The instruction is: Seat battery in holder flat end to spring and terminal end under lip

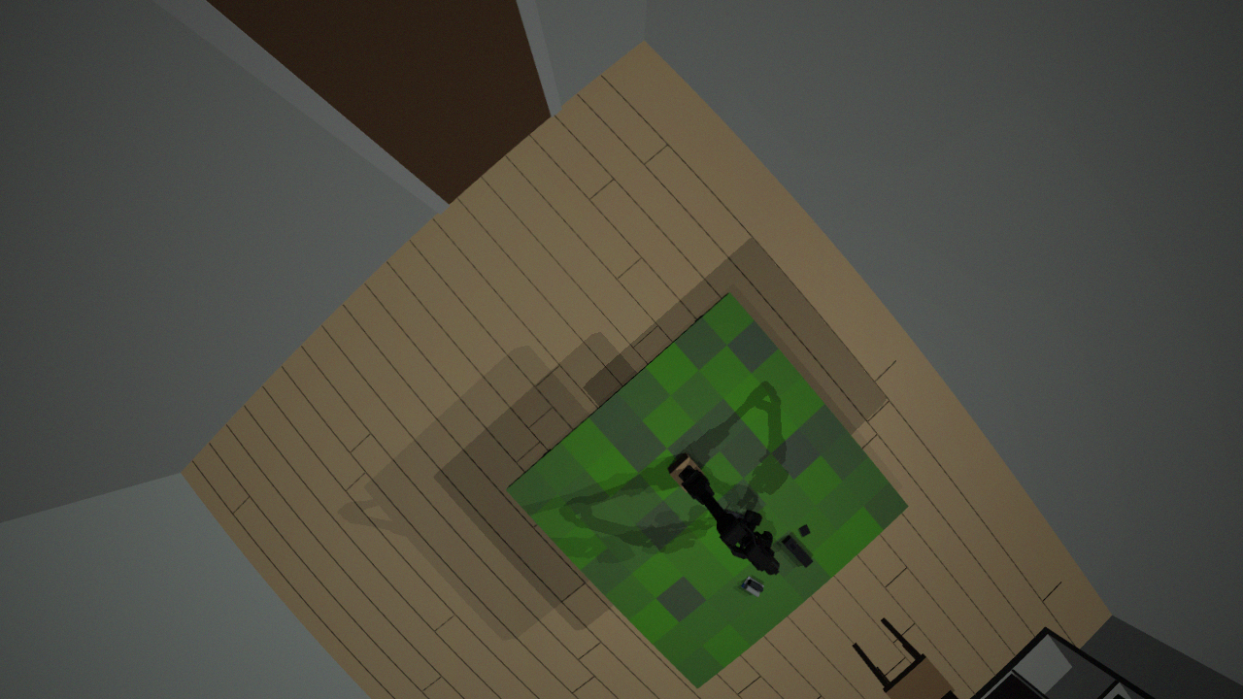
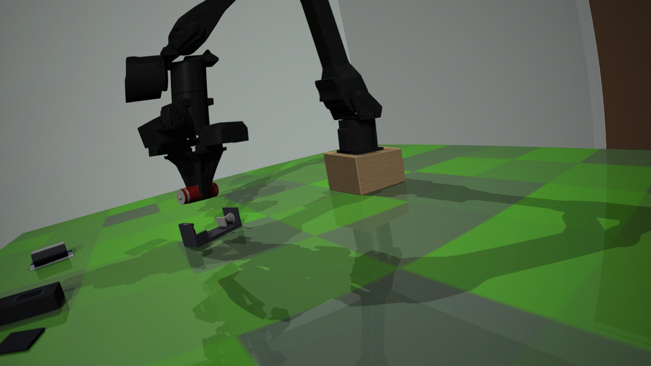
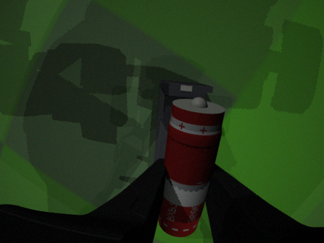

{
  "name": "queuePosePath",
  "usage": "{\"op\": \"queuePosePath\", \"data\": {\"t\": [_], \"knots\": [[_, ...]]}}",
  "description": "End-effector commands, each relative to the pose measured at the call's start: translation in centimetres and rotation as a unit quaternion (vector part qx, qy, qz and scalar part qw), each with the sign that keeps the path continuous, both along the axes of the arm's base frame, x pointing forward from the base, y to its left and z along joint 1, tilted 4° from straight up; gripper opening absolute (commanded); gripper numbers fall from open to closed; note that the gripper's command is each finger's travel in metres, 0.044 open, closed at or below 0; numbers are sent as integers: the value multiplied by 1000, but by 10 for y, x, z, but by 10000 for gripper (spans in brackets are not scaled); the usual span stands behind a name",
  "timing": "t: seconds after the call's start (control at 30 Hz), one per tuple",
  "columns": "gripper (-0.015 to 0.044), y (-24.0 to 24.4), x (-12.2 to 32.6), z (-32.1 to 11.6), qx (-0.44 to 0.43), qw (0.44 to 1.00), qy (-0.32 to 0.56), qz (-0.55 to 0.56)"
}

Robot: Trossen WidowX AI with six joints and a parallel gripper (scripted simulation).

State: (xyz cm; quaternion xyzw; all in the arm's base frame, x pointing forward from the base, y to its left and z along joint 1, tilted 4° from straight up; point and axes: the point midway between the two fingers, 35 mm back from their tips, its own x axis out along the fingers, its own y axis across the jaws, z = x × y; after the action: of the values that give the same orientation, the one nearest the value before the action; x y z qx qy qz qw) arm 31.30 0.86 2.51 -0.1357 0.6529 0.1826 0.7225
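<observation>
My gripper [image 2: 204, 193] [image 3: 185, 168] is shut on the red battery [image 2: 191, 193] [image 3: 192, 158], across its sides, and holds it above the dark holder [image 2: 186, 234] [image 3: 170, 89]. In the exterior view there is a gap between them. The battery's silver terminal end points toward the holder's lip end, its flat end toward the spring [image 2: 230, 218]. In the wrist view the battery leans slightly to the right relative to the holder's long side and covers most of the holder, spring included. In the top view the arm hides battery and holder.
A black box [image 1: 796, 549] [image 2: 34, 301], a small flat black plate [image 1: 803, 530] [image 2: 21, 340] and a dark block on a pale base [image 1: 753, 585] [image 2: 49, 254] lie on the green checkered surface. The arm stands on a wooden block [image 2: 364, 175].
</observation>
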Motion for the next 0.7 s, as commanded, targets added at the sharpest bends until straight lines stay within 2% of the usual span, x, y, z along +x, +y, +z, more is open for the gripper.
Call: {"op": "queuePosePath", "data": {"t": [0.0,0.67], "knots": [[76,1,1,-8,13,1000,-23,-3],[76,3,0,-28,49,994,-95,-5]]}}
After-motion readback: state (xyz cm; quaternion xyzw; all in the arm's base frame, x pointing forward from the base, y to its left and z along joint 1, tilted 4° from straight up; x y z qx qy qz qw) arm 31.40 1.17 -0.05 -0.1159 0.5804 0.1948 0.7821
